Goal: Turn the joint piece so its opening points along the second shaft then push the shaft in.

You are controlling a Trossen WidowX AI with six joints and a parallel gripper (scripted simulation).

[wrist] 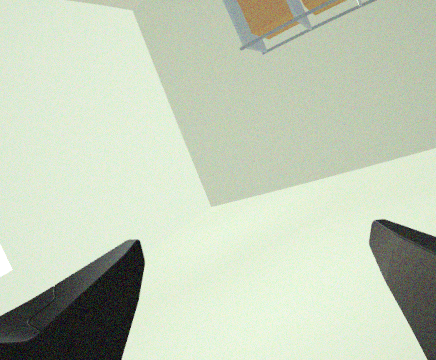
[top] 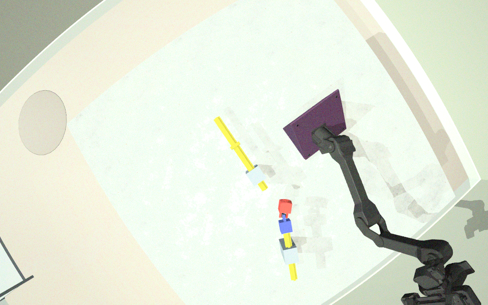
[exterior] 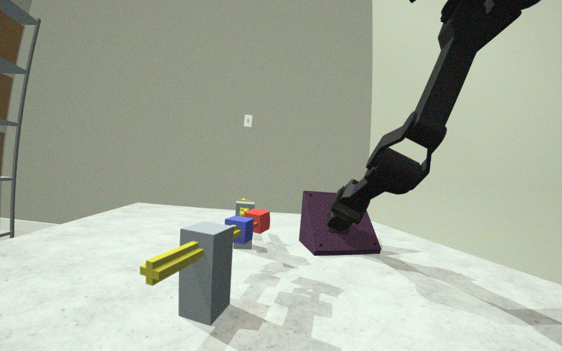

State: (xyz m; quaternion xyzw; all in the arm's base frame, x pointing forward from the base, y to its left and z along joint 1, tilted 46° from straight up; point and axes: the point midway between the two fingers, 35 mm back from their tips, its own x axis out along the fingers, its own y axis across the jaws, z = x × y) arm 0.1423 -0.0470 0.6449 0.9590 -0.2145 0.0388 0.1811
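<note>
The red joint piece [top: 284, 206] [exterior: 262, 221] is hinged to the blue piece [top: 285, 226] [exterior: 238, 230] on the end of the fixed yellow shaft [top: 293, 272] [exterior: 173, 261]. This shaft runs through a grey block [top: 290, 256] [exterior: 205, 275]. In the top view the red piece points roughly along its own shaft. The second yellow shaft [top: 242, 156], with a collar, passes through the other grey block [top: 256, 176] [exterior: 245, 204] at an angle. Its near end is apart from the red piece. My gripper [wrist: 258, 243] is open and empty, far from both shafts.
The arm's base stands on a sloped purple mount [top: 316, 123] [exterior: 339, 244] at the right of the table, beside the shafts. A shelf rack [exterior: 23, 100] stands beyond the table at the left. The wrist view shows walls and part of the rack [wrist: 298, 15].
</note>
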